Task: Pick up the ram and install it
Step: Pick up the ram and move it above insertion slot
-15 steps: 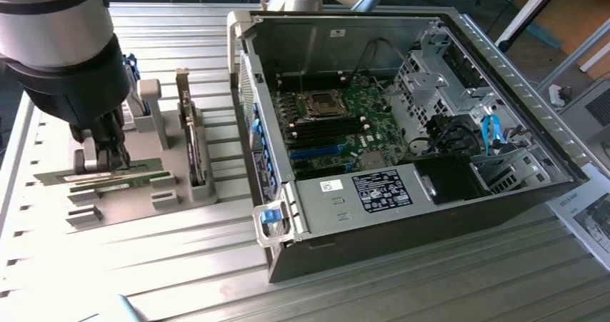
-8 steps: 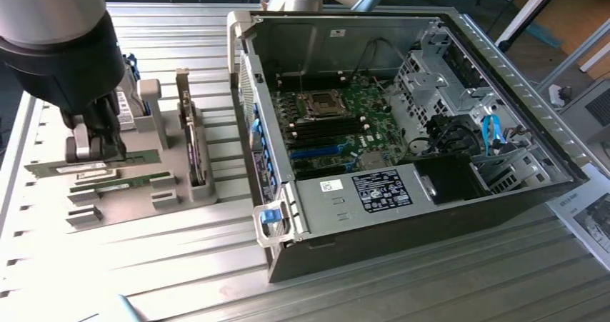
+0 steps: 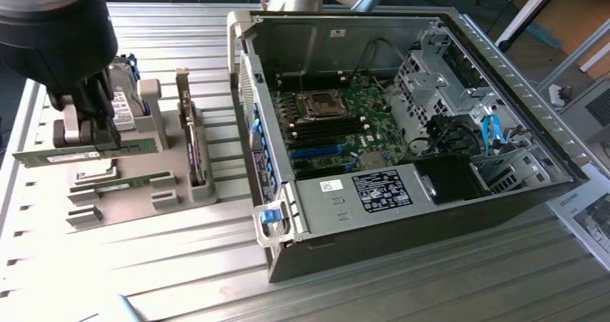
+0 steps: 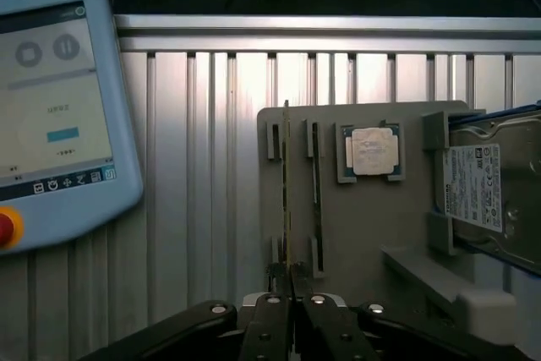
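**Gripper clamping the ram over the parts holder**

The gripper [image 3: 88, 142] is hanging over the grey parts holder [image 3: 143, 200] at the exterior view's left, with its jaws clenched on the ram [image 3: 43, 156]. The green stick is standing on its long edge, roughly level, and both ends are reaching out past the fingers. In the wrist view the gripper [image 4: 292, 314] is pinching the ram [image 4: 286, 192] around its middle. The stick is showing edge-on as a thin line whose far tip is passing just beyond the holder's far edge. I cannot tell whether its lower edge is sitting in the slot or is clear of it.

A second ram stick [image 4: 315, 200] is standing parallel in the neighbouring slot, near but apart. Beyond it the processor chip [image 4: 373, 151] is lying flat in a square recess. The hard drive [image 4: 490, 183] with its white label is taking up the holder's other side. A teach pendant [image 4: 51, 116] is lying on the slatted table [image 3: 143, 265], well apart from the holder, with bare slats between them.

At the exterior view's right the open computer case [image 3: 476, 65] is lying on its side near the holder, with a strip of bare table between them. Its open face is pointing up, exposing the motherboard [image 3: 376, 115]. The dark memory slots [image 3: 329, 129] are lying between the processor socket [image 3: 324, 104] and a blue slot [image 3: 319, 152]. Blue cables [image 3: 491, 133] and drive cages are crowding the case's far side.
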